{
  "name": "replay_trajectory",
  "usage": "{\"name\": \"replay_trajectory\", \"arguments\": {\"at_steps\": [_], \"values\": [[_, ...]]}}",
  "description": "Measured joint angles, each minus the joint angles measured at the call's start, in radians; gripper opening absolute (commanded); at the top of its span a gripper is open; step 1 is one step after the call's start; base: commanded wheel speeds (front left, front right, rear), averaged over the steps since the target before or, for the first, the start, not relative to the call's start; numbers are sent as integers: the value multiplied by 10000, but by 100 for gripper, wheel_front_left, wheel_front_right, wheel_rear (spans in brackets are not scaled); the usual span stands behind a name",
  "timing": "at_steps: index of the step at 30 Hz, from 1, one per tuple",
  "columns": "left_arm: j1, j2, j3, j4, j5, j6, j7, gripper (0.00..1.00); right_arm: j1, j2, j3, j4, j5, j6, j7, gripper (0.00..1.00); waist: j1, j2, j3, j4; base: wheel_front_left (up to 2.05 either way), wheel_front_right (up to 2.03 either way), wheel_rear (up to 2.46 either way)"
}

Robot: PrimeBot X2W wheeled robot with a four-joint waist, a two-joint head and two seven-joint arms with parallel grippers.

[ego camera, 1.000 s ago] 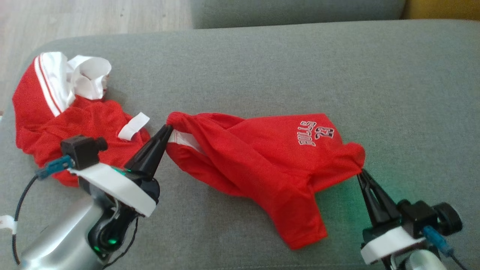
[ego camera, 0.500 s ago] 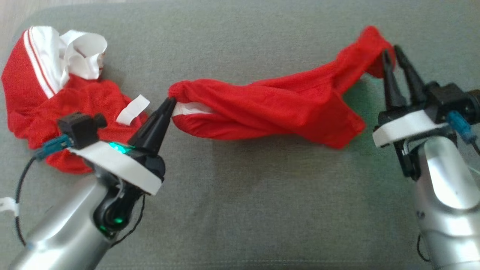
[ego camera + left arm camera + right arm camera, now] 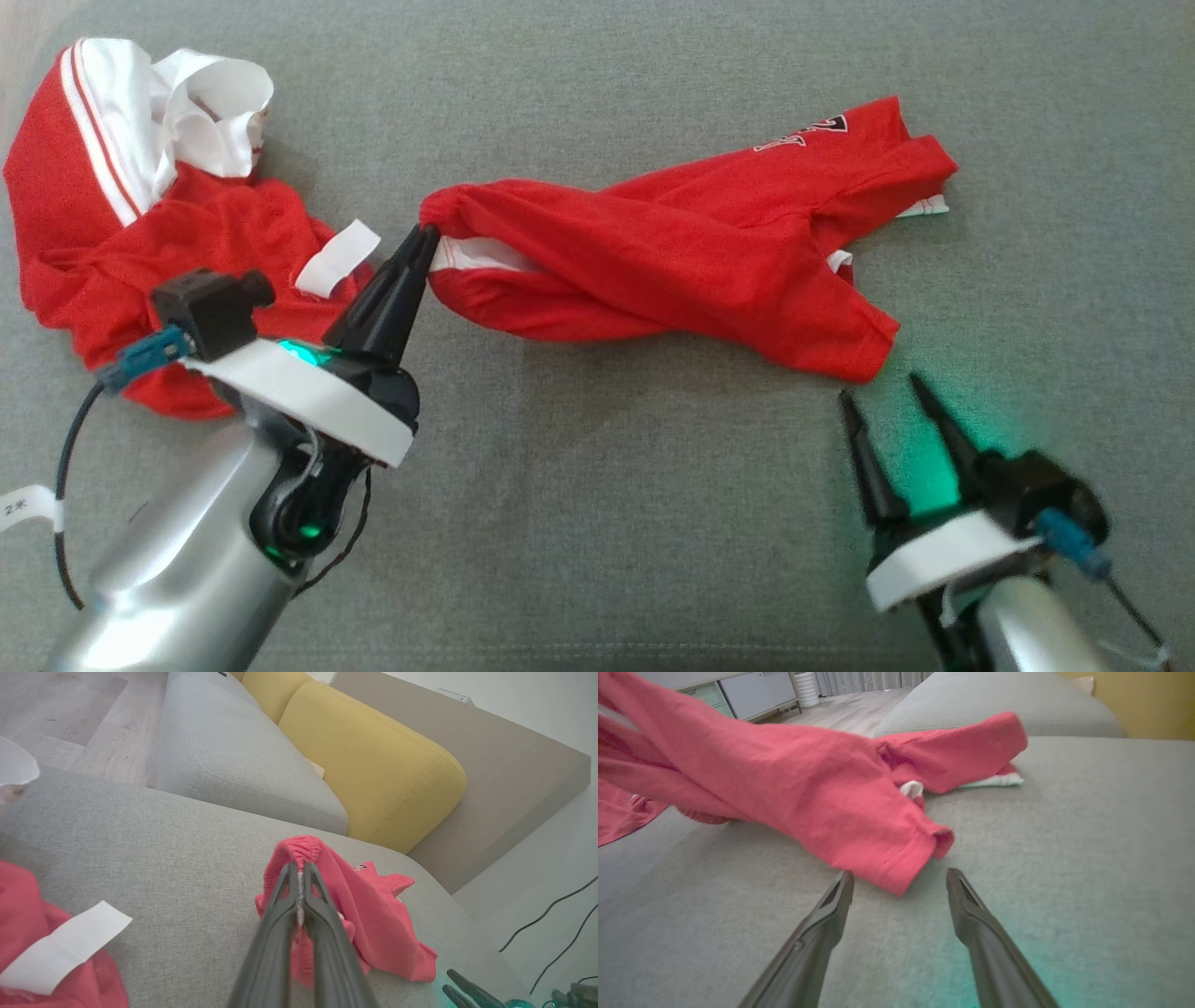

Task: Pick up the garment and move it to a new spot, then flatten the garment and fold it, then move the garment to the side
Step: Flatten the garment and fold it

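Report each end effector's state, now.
Left end effector: closed, pinching a bunched end of the red shirt.
Right end effector: open, holding nothing, tips just short of the shirt's lower corner.

The garment (image 3: 672,271) lies stretched left to right across the middle of the sofa seat (image 3: 597,523). Its left end is caught between the closed fingertips of the left hand (image 3: 427,235), which reaches in from the near left. A second piece of clothing (image 3: 112,261) lies heaped at the seat's far left, behind that hand's wrist, and the right hand (image 3: 880,389) sits just before the garment's near right corner, fingers spread around nothing.
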Motion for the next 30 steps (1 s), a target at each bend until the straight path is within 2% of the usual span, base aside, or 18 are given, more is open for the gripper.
{"name": "replay_trajectory", "arguments": {"at_steps": [8, 11, 12, 13, 14, 15, 21, 30], "values": [[36, -13, 169, 0, 96, -29, 0, 0, -127, 0, 479, 234, 752, 0, 0, 100, 0, 0, 50, 42, 0, 0, 0], [35, -31, 134, 6, 113, -33, 0, 0, -761, -2, 677, 961, 752, 0, 2, 100, 0, 0, 42, 93, 0, 0, 0], [35, -33, 117, 10, 115, -33, 0, 0, -960, 4, 725, 1116, 830, 0, 0, 94, 0, 0, 42, 110, 0, 0, 0], [34, -33, 98, 17, 113, -35, 0, 0, -1150, 4, 792, 1241, 911, 0, 0, 48, 0, 0, 43, 126, 0, 0, 0], [31, -35, 71, 23, 113, -36, 0, 0, -1320, -27, 909, 1312, 892, 0, 0, 22, 0, 0, 44, 145, 0, 0, 0], [31, -36, 33, 35, 113, -36, 0, 0, -1453, -42, 963, 1300, 817, 0, 0, 0, 0, 0, 41, 157, 0, 0, 0], [84, 56, 54, -169, 109, -36, 0, 0, -1279, -148, 368, -449, 606, 0, 0, 0, 0, 0, -172, 8, 0, 0, 0], [1260, 740, 343, -3032, -614, -36, 2, 0, 924, -589, -1319, -4874, 280, 0, 121, 0, 0, 0, -701, -502, 0, 0, 0]]}}
